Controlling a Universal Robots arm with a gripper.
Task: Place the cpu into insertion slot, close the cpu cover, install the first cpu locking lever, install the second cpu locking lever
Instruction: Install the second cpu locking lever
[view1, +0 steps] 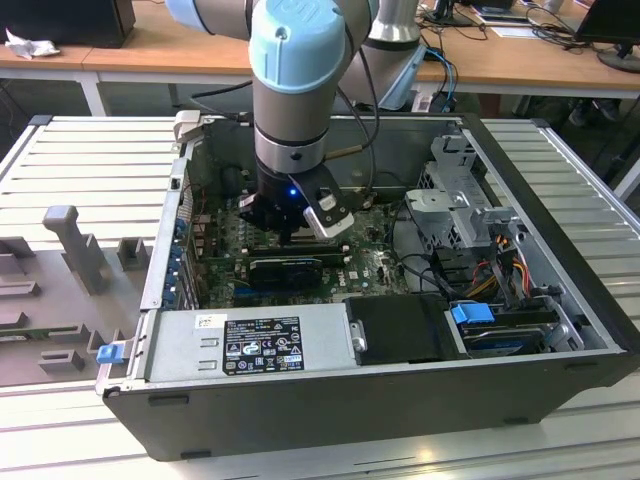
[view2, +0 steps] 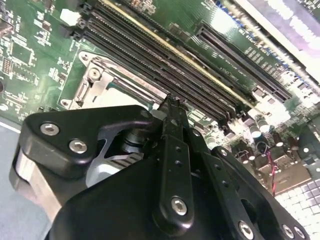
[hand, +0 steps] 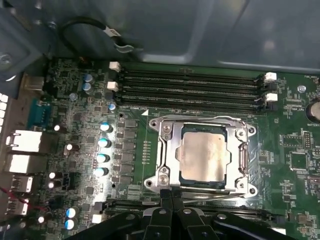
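cpu (hand: 202, 161): pale silvery square, seated in the insertion slot (hand: 243, 160), cpu cover (hand: 167, 150) closed around it.
gripper (hand: 171, 196): fingers pressed together at the cover's edge.
writing: none legible.

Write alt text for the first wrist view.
A silvery-beige cpu sits in the insertion slot on a green motherboard, with the silvery cpu cover closed around it. The black pincer has its fingertips together at the socket's near edge; long black memory slots run beyond the socket.

The black jaws hide only a bit of the frame around the insertion slot.
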